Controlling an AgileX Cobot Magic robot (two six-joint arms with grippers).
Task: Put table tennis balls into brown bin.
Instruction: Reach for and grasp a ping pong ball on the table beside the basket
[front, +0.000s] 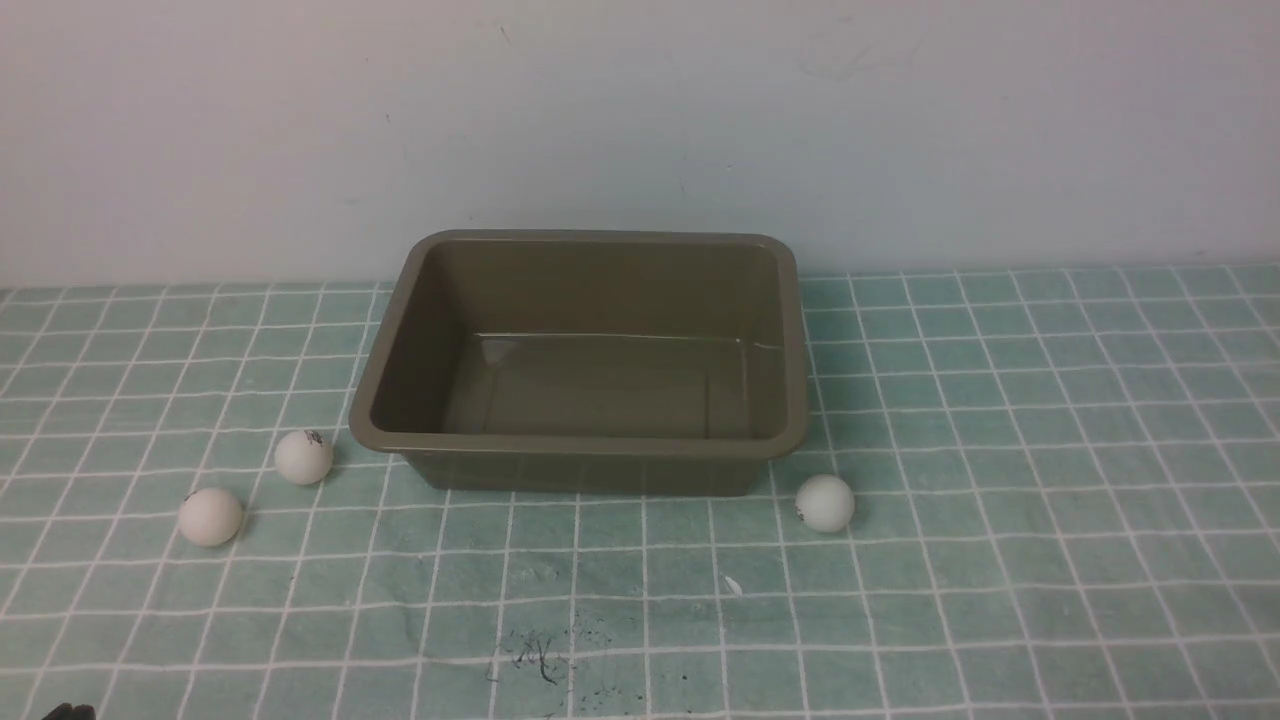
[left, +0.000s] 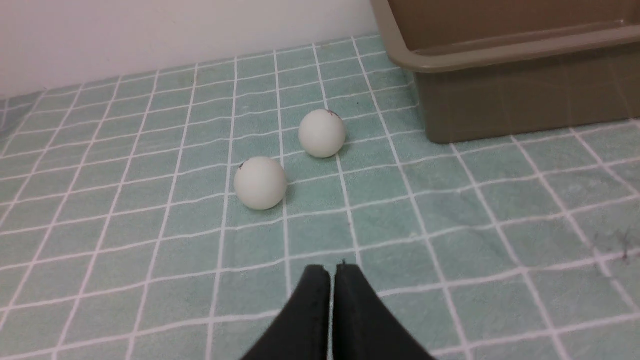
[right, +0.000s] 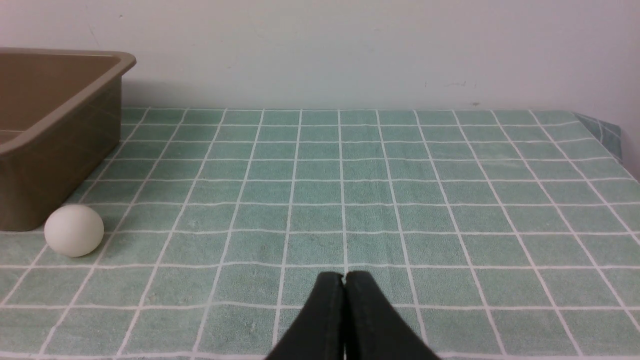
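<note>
Mint-green checked cloth (front: 1000, 450) covers the table, with a pale wall (front: 640, 120) behind. On it stands the brown bin (front: 585, 447), empty, its glossy inside bare. All three balls lie outside it on the cloth. The inner left ball (front: 303, 457) sits near the bin's front left corner, and the outer left ball (front: 210, 517) is further out and nearer the robot. The right ball (front: 825, 503) rests just beside the front right corner.

The left gripper (left: 332, 272) points toward the left pair, its jaws pressed together and holding nothing. The right gripper (right: 344, 280) is likewise closed and empty, with the right ball off to one side of it.

These balls probably weigh next to nothing — thin, stiff shells, smooth and quick to roll or squirt out of a pinch. The jaws should open wide, come straight down and close gently across the widest part, so neither pad nudges the ball away.
</note>
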